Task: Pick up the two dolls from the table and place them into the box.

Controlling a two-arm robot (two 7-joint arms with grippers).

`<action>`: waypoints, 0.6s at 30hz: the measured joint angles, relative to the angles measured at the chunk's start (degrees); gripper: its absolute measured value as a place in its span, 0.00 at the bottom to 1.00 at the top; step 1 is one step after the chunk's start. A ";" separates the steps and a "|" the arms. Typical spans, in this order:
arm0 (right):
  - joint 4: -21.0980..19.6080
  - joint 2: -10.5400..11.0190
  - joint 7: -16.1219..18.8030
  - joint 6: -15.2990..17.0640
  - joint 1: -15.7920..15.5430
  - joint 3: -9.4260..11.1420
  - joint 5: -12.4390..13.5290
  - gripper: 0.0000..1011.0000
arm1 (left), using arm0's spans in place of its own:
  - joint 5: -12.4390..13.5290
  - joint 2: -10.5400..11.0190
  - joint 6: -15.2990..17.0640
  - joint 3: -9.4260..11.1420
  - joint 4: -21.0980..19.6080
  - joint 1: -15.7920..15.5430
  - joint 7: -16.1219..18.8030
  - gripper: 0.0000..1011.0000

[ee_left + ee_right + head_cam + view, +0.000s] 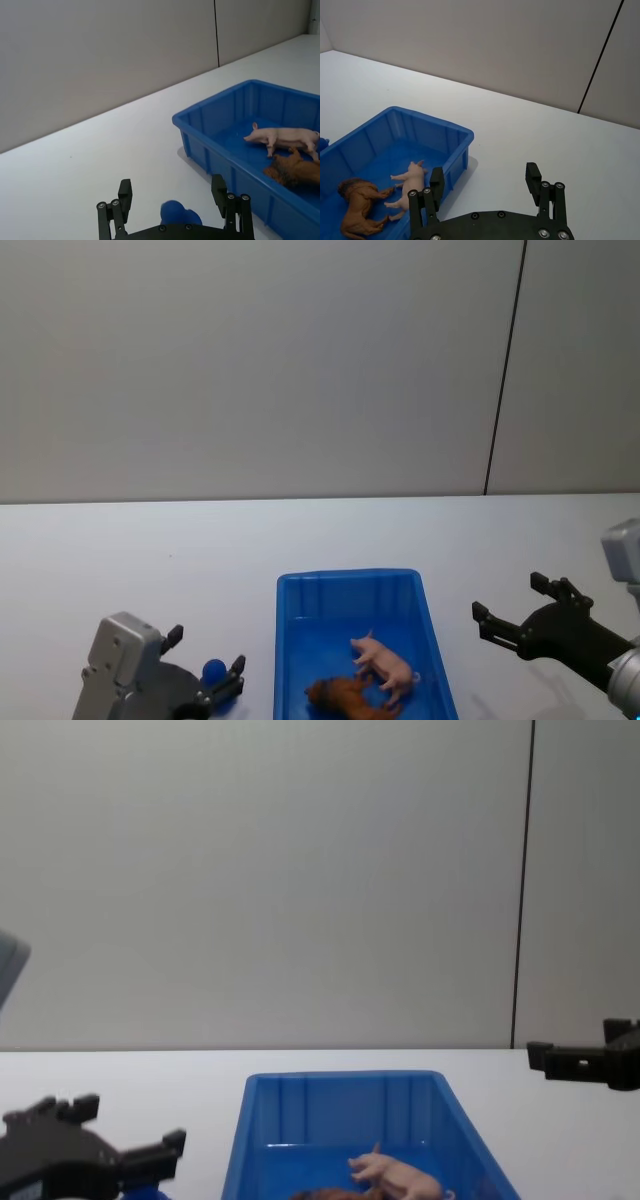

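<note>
Two dolls, the pig (385, 664) and the brown one (345, 699), lie in the box (347, 585), but the job isn't done: the blue doll is still on the table; the left gripper (205, 668) at 9 o'clock and the right gripper (512, 614) at 3 o'clock are open and empty, and the left one still has to grasp the blue doll and put it in the box.

The table (150, 540) lies bare on its far side and between the box (345, 585) and each end effector. The box's raised walls stand mid-table, near; inside lie the pig (385, 665) and the brown doll (345, 700). A blue ball-topped doll (213, 671) sits left of the box.

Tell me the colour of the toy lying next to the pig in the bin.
Reddish-brown lion, clearest in the right wrist view.
</note>
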 joint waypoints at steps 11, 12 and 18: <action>-0.02 0.04 0.00 0.00 -0.05 0.00 0.00 0.99 | -0.72 -1.33 0.51 0.34 4.85 -0.91 -3.51 0.99; -0.02 0.04 0.00 0.00 -0.05 0.00 0.00 0.99 | -0.72 -1.42 0.63 0.37 5.14 -1.00 -3.71 0.99; -0.02 0.04 0.00 0.00 -0.05 0.00 0.00 0.99 | 0.08 -2.14 1.72 0.55 7.37 -1.81 -5.15 0.99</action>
